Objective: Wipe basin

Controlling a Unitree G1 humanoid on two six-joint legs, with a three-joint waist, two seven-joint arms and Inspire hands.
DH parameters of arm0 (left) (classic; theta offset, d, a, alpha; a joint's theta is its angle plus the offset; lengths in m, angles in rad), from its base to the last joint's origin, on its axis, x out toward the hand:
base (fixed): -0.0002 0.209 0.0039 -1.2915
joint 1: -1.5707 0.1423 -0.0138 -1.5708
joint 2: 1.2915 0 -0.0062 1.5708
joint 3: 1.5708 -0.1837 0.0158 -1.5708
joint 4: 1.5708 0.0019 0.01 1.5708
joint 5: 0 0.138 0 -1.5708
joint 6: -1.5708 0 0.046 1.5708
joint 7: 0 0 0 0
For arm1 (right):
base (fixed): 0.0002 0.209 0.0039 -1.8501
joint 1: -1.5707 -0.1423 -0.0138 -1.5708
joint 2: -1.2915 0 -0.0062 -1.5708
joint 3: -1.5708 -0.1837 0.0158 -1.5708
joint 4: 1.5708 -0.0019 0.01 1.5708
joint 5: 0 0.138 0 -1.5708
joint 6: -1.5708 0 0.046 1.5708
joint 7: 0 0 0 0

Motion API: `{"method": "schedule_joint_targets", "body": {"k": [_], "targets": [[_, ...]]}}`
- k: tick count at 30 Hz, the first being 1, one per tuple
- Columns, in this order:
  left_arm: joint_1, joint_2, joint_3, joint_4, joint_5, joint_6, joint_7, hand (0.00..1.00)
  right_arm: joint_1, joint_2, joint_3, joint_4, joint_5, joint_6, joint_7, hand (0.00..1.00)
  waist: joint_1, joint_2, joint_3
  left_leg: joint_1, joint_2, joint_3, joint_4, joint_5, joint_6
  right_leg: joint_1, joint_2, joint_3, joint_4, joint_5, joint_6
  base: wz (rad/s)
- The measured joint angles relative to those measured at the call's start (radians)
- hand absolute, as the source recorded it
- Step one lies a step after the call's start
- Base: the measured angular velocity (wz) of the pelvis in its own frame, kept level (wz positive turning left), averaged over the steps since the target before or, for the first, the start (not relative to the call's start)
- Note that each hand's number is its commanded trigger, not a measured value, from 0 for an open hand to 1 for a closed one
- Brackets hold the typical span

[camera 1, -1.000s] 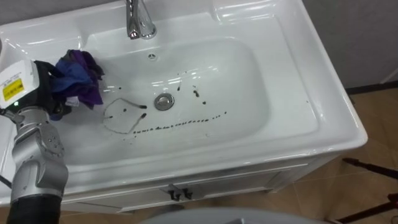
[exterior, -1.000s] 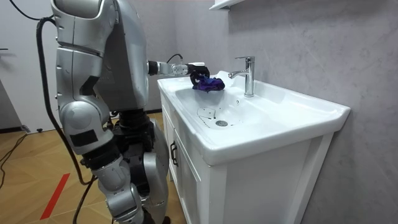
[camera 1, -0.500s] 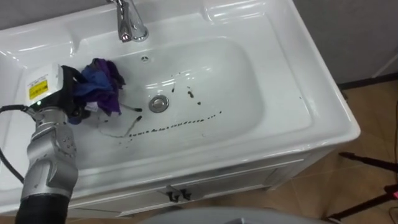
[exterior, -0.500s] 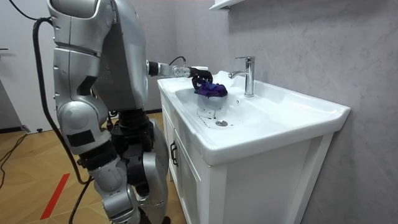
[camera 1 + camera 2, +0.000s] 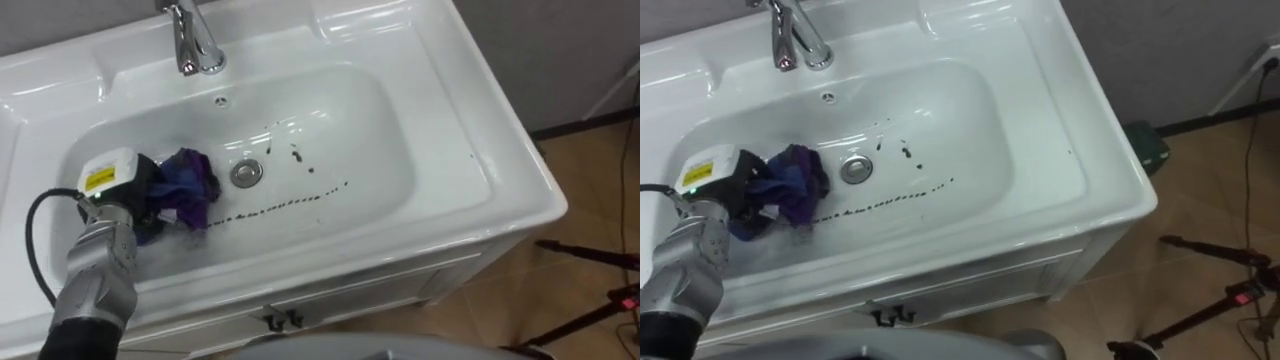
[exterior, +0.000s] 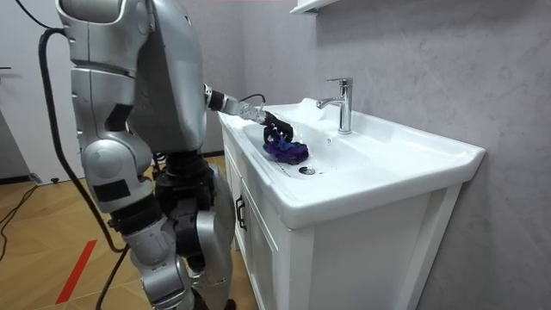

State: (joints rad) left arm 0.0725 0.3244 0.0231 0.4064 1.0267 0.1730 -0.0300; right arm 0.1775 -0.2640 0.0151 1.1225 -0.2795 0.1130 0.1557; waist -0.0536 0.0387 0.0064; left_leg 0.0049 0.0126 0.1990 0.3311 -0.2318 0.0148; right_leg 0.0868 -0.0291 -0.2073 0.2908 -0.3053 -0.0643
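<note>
Basin: white, smooth and high-gloss, like glazed ceramic; highlights glint along the rim, and dark gritty specks streak the bowl.
Tap: polished metal, mirror-bright.
Drain: shiny metal ring.
Cloth: soft purple-blue fabric, matt, crumpled into folds.
Left hand: hard white casing with a slight sheen; dark matt fingers.
Cabinet: white, smooth, satin finish.
Handles: small and dark; material cannot be told.
Wall: grey, matt, mottled and rough like plaster.
Floor: warm brown wood boards with a low sheen.
</note>
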Motion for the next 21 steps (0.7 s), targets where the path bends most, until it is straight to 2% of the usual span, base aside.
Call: {"method": "schedule_joint_targets", "body": {"k": [5, 15, 21], "targets": [[-0.007, 0.000, 0.004, 0.034, 0.036, 0.003, -0.030, 1.00, 0.002, -0.001, -0.014, 0.000, -0.009, 0.012, -0.001, 0.00, 0.001, 0.004, -0.0053, 0.006, 0.011, 0.043, 0.012, 0.000, 0.000, 0.003, 0.004, 0.013, 0.004, 0.001, -0.002, -0.11], [-0.055, 0.000, 0.015, 0.147, 0.037, 0.007, -0.019, 1.00, 0.001, -0.008, -0.050, 0.009, -0.036, 0.020, -0.034, 0.00, 0.005, 0.008, -0.0074, 0.016, 0.027, 0.058, 0.028, -0.001, -0.001, -0.002, 0.014, 0.028, 0.025, -0.005, -0.018, -0.08], [-0.059, 0.000, 0.015, 0.167, 0.037, 0.026, -0.021, 1.00, 0.001, -0.010, -0.058, 0.009, -0.045, 0.043, -0.032, 0.00, 0.001, 0.011, -0.0099, 0.016, 0.027, 0.052, 0.030, -0.001, -0.002, -0.001, 0.014, 0.011, 0.023, -0.003, -0.021, -0.03]]}}
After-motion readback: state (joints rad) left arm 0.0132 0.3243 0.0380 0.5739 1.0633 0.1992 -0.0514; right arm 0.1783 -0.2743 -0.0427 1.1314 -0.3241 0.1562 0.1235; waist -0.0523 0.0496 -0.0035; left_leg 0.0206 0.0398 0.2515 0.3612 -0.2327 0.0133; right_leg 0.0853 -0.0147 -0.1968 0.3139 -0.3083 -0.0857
